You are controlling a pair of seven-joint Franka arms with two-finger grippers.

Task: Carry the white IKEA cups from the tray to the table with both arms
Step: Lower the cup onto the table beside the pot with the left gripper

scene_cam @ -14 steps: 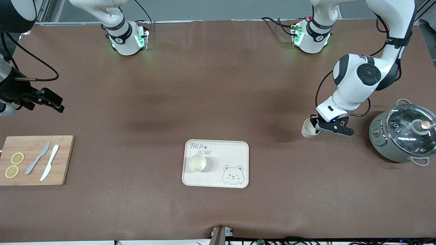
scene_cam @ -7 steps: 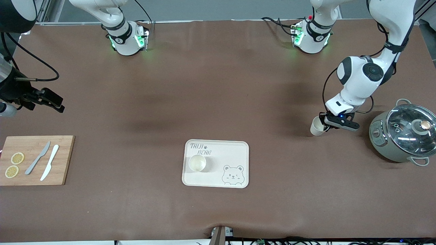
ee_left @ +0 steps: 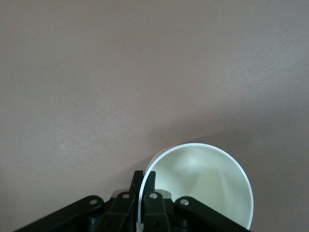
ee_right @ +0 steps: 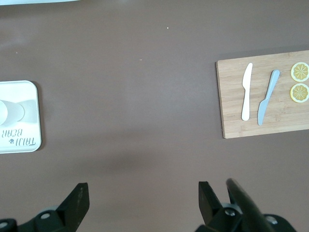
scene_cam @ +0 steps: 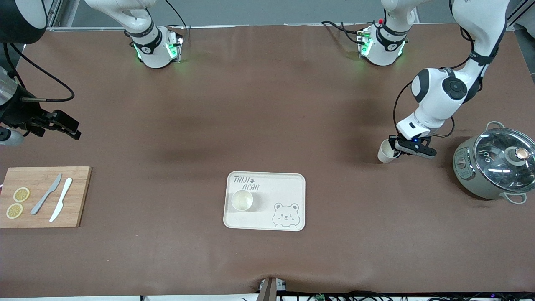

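Note:
One white IKEA cup (scene_cam: pixel 385 152) hangs tilted over the bare mat beside the pot. My left gripper (scene_cam: pixel 395 147) is shut on its rim. In the left wrist view one finger sits inside the cup (ee_left: pixel 203 186) and one outside, with the left gripper (ee_left: pixel 144 176) pinching the wall. A second white cup (scene_cam: pixel 242 200) stands upright on the cream bear tray (scene_cam: pixel 284 184) at mid-table; the right wrist view also shows this cup (ee_right: pixel 9 112) and the tray (ee_right: pixel 19 140). My right gripper (scene_cam: pixel 69 127) waits open and empty over the mat by the cutting board, and its own view shows the right gripper (ee_right: pixel 143 193) with fingers spread wide.
A wooden cutting board (scene_cam: pixel 42 196) with two knives and two lemon slices lies at the right arm's end; the right wrist view shows the board (ee_right: pixel 263 99) too. A grey-green pot with a glass lid (scene_cam: pixel 493 167) stands at the left arm's end, close to the held cup.
My left gripper has carried its cup a short way toward the pot and the bases, then eased slightly back. The right arm has barely moved.

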